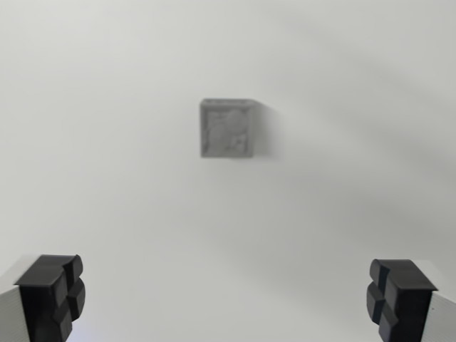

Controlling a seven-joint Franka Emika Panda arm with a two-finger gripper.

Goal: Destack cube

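Note:
A grey cube with a mottled top face sits on the white surface, above the centre of the wrist view. From this top-down angle I cannot tell whether another cube lies beneath it. My gripper hangs well above the surface, open wide, with its black fingertips at the bottom corners of the view. Nothing is between the fingers, and the cube lies further up the view than the gap between them.
A plain white surface fills the view, crossed by soft shadows on the wrist view's right. A faint shadow falls to the right of the cube.

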